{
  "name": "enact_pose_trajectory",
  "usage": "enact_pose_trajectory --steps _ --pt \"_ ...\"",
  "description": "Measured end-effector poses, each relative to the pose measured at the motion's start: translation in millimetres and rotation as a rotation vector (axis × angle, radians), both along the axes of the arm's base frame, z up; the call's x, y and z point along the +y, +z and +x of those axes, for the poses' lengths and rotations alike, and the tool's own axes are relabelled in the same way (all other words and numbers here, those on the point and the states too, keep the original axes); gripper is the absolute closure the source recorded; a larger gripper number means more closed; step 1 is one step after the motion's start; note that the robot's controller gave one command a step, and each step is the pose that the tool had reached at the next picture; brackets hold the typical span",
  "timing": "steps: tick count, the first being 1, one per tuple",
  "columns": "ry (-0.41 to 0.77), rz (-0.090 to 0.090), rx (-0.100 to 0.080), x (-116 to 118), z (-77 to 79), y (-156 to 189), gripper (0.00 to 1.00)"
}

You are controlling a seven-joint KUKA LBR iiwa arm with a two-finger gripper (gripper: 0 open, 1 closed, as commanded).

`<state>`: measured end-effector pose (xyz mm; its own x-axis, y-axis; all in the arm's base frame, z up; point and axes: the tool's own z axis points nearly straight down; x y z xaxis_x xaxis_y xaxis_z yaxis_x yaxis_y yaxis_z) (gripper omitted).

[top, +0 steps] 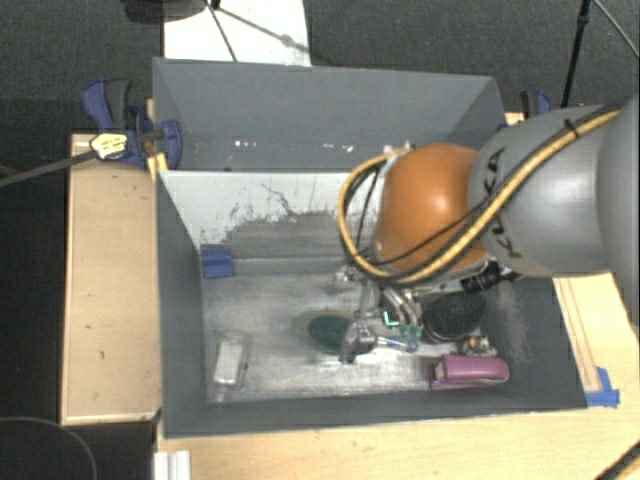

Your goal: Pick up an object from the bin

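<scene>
camera view: arm comes in from the right, orange wrist cover (425, 208) low over the right-middle of the bin (190, 218). fingers (353, 345) sit at the floor just right of a dark green rounded thing (324, 330) mid-bin, touching it or nearly. can't tell their spread, wrist hardware hides it. also can't tell if the green thing is between them or only beside, so no hold to claim. right of the wrist: black round thing (455, 314), purple flat piece (470, 370) by the near wall. blue block (216, 262) far left and clear piece (230, 360) near left, both well apart. my read: the step is closing on the green one. to do it well: centre over its middle, straddle it, tips at the floor, close gently as the rounded shape may squirt left, lift straight up
</scene>
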<state>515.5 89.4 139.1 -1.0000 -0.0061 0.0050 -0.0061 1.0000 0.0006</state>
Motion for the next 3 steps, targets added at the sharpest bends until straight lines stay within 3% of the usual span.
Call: enact_pose_trajectory --steps 1,2,3 --pt "0.129 0.001 -0.011 -23.4 10.7 -67.1 0.0" --pt "0.125 0.003 -0.021 -22.1 13.5 -63.6 1.0" --pt "0.043 0.0 -0.015 -40.3 13.8 82.5 1.0"
